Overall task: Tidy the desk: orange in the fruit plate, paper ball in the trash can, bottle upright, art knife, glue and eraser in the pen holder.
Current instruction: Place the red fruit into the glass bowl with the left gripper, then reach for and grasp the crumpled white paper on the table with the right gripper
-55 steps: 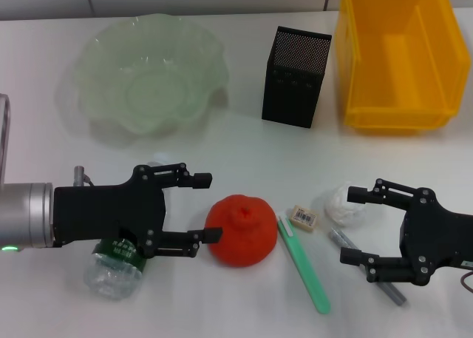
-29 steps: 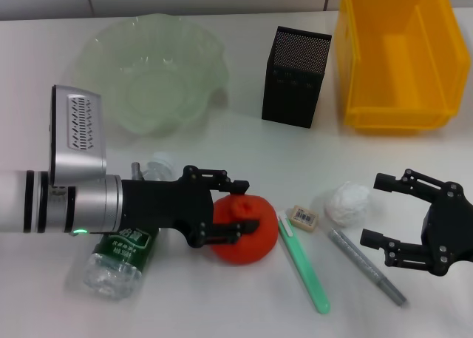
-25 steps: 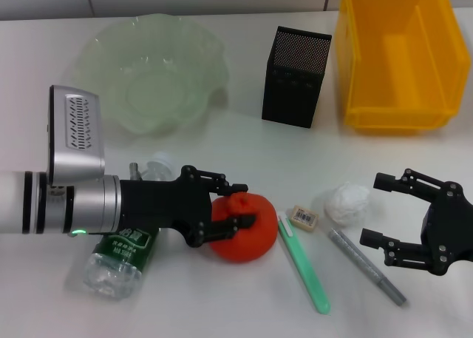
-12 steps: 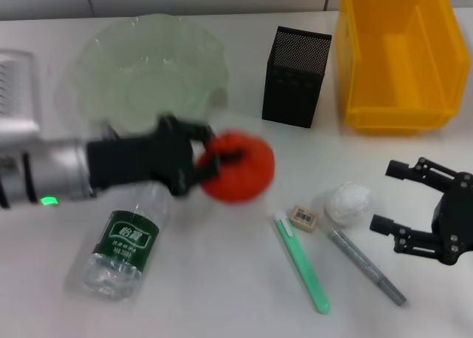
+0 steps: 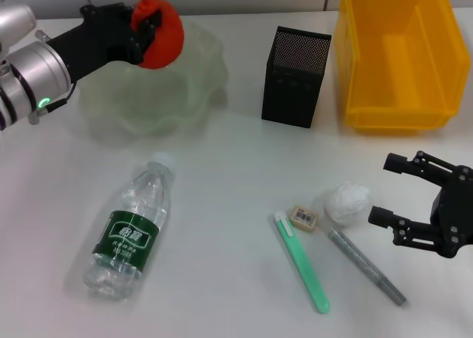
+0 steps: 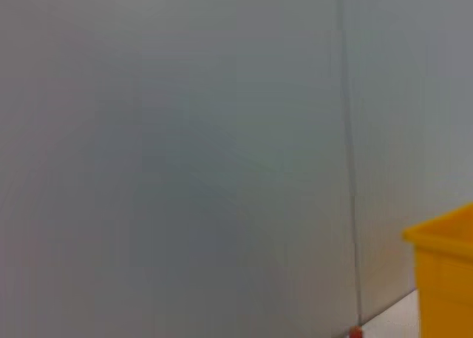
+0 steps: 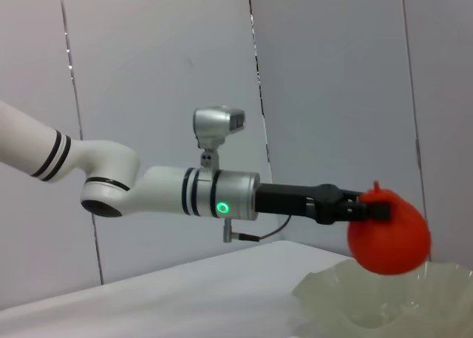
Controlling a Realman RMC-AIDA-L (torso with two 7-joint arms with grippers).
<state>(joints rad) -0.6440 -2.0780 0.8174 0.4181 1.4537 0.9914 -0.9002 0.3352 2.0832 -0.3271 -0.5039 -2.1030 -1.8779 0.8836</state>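
My left gripper [image 5: 148, 29] is shut on the red-orange orange [image 5: 161, 36] and holds it in the air above the pale-green fruit plate [image 5: 199, 72]; the right wrist view shows the orange [image 7: 390, 233] just over the plate's wavy rim [image 7: 355, 293]. The bottle [image 5: 131, 228] lies on its side at the front left. The white paper ball [image 5: 347, 203], the beige eraser [image 5: 304, 217], a green art knife [image 5: 301, 261] and a grey stick [image 5: 367, 266] lie at the front right. My right gripper [image 5: 395, 194] is open, just right of the paper ball. The black pen holder [image 5: 295, 75] and yellow trash can [image 5: 399, 53] stand at the back.
The white desk's middle [image 5: 236, 175] lies between the bottle and the small items. A grey wall runs behind the desk. The left wrist view shows only wall and a corner of the trash can [image 6: 443, 279].
My left gripper closed on the orange, lifted it off the desk and carried it back and left over the fruit plate. The bottle is uncovered. My right gripper drew slightly right.
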